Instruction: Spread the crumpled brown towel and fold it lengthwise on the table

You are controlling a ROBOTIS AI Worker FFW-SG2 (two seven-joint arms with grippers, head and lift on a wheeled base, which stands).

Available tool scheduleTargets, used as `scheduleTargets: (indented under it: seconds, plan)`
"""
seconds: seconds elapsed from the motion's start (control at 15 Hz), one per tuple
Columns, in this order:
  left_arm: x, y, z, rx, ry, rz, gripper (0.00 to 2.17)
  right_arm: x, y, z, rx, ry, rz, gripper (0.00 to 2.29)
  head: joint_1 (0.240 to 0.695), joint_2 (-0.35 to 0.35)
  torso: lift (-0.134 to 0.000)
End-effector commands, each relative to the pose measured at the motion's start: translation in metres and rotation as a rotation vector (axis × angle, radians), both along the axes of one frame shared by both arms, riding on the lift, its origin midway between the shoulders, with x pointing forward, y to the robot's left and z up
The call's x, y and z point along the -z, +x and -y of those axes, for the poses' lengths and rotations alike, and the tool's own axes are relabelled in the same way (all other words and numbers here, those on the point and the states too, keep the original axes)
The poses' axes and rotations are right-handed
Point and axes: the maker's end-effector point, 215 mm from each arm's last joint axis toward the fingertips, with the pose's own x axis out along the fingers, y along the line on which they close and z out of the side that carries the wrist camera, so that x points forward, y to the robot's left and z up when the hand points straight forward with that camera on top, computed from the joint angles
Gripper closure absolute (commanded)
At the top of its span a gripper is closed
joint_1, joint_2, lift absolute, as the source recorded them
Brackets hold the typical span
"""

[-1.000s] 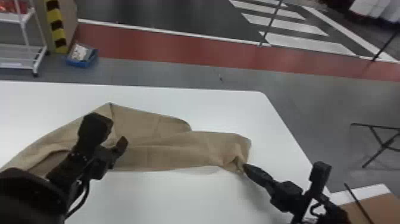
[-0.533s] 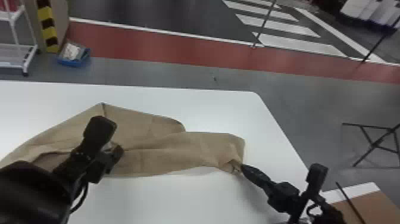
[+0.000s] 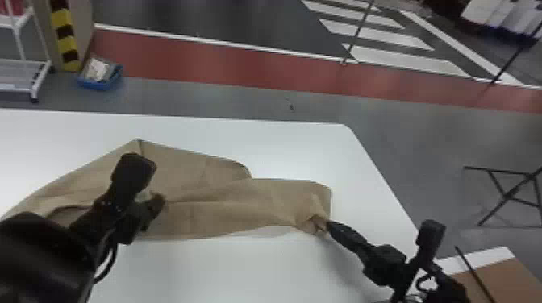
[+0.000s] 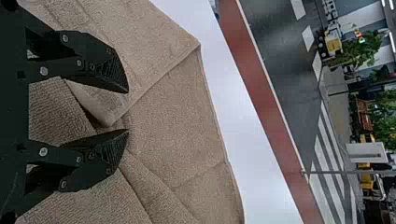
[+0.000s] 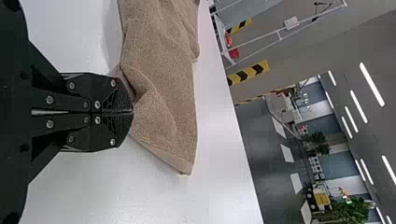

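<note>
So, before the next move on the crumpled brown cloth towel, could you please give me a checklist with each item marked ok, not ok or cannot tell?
1. Black two-fingered right claw shut on the towel: ok, it pinches a bunched part near the right end.
2. Black two-fingered left claw open, ready to grip: ok.
3. Left claw gripping the towel: not ok, nothing is between its fingers.
4. Towel spread flat: not ok, folds and overlapping layers run along it.
5. Towel's right end inside the edge of the smooth white table: ok.
6. Towel's left end fully on the table: cannot tell, the left arm covers part of it.
</note>
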Motion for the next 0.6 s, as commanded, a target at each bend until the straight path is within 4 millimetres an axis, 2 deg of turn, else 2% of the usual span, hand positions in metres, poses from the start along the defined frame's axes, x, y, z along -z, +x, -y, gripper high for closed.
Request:
scheduleTargets:
  seconds: [0.0, 0.47, 0.53]
  plan:
    - [0.000, 0.003, 0.000, 0.001, 0.003, 0.001, 0.70, 0.000, 0.000, 0.001, 0.002, -0.001, 0.002, 1.21, 0.695, -0.350, -0.123]
    - [0.008, 0.002, -0.009, -0.013, 0.026, -0.040, 0.71, -0.003, 0.000, 0.003, 0.006, 0.006, 0.007, 1.21, 0.695, -0.350, -0.123]
    - [0.008, 0.003, -0.010, -0.016, 0.025, -0.040, 0.81, -0.003, 0.000, 0.003, 0.006, 0.007, 0.008, 1.21, 0.695, -0.350, -0.123]
